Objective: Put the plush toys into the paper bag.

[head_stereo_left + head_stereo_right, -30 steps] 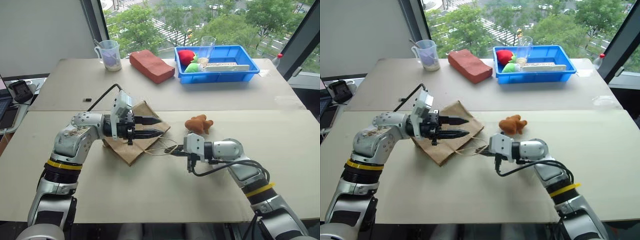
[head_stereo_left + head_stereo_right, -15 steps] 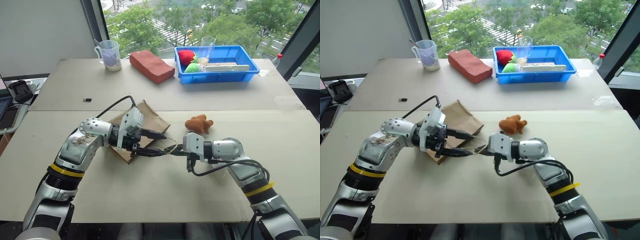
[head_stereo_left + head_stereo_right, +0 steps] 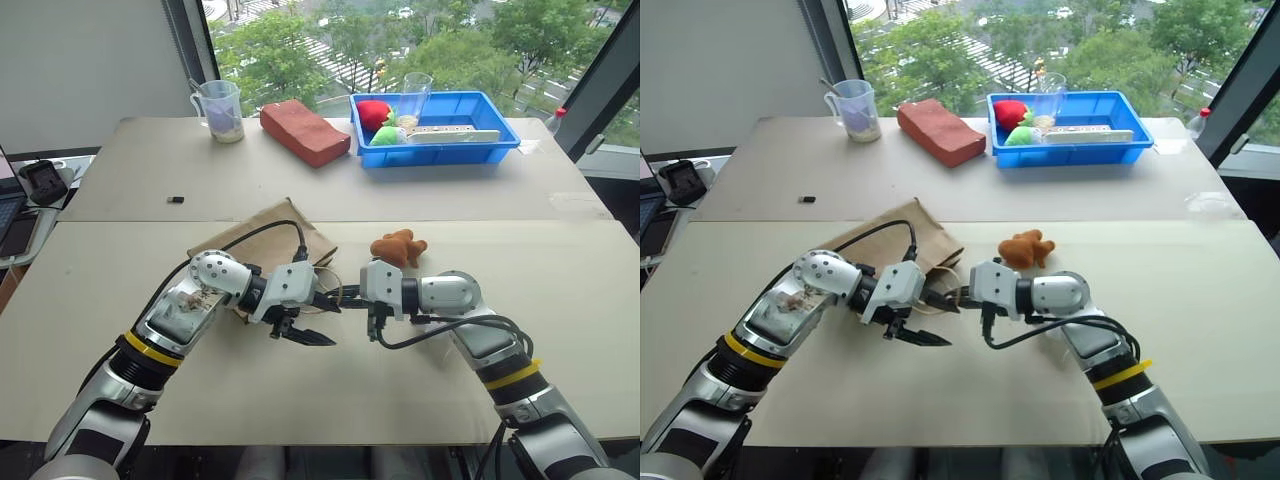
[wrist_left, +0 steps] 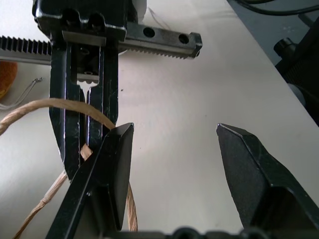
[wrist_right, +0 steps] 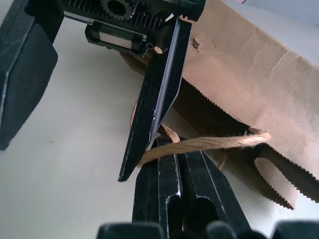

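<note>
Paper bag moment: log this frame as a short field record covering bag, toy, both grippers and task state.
bag: paper bag flat on the table
handle: cord handle pinched by right gripper
left gripper: left gripper open, one finger by the cord
toy: orange-brown plush toy on the table beside the bag
task state: no toy in the bag yet
</note>
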Controlling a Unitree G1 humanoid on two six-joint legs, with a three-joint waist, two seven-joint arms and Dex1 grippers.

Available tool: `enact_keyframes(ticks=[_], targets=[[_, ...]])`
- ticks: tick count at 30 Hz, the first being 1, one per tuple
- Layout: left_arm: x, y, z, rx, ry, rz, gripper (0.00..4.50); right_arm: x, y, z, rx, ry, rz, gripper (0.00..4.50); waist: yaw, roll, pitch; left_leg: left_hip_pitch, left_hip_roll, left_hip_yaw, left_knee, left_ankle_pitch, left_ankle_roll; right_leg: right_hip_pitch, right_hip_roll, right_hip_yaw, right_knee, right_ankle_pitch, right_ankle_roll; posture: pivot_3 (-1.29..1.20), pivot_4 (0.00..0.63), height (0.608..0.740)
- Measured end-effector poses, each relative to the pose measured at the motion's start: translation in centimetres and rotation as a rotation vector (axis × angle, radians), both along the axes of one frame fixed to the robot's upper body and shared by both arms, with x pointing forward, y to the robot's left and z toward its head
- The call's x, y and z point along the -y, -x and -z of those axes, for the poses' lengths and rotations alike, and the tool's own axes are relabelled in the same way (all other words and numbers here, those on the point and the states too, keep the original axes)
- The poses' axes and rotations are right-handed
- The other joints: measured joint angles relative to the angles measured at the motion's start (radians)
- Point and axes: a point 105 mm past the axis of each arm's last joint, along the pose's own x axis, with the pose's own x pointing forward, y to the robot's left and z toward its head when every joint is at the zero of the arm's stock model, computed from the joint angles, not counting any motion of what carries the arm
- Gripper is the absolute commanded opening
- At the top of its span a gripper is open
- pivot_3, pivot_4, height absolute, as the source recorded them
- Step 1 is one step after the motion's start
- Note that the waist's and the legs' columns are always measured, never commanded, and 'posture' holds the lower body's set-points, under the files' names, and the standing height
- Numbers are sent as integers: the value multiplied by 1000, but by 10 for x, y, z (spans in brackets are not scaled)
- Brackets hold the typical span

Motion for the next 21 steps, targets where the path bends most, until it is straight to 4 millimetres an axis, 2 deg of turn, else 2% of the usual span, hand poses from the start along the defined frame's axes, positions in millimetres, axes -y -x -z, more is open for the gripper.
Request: enact_keyframes(ticks=[5,10,13,16,21], targets=[[0,-3,-3,4,12,3,2831,2,-1,-1,2,-2,10,0,-1,0,0,0,0,0,0,0,0,0,0,0,0,0,0,0,150,740],[-11,-8,-25,21,47,-11,2831,3,-1,-1,0,2,9,0,-1,0,0,0,0,0,0,0,0,0,0,0,0,0,0,0,150,740],[-17,-8,-31,24,52,-23,2831,4,-1,-1,0,2,10,0,-1,0,0,0,0,0,0,0,0,0,0,0,1,0,0,0,150,740],[-23,-9,-29,34,24,-36,2831,4,-1,-1,0,2,10,0,-1,0,0,0,0,0,0,0,0,0,0,0,1,0,0,0,150,740],[-26,-4,-10,13,-7,-30,2831,2,0,-3,4,1,5,0,-1,0,0,0,0,0,0,0,0,0,0,0,1,0,0,0,150,740]])
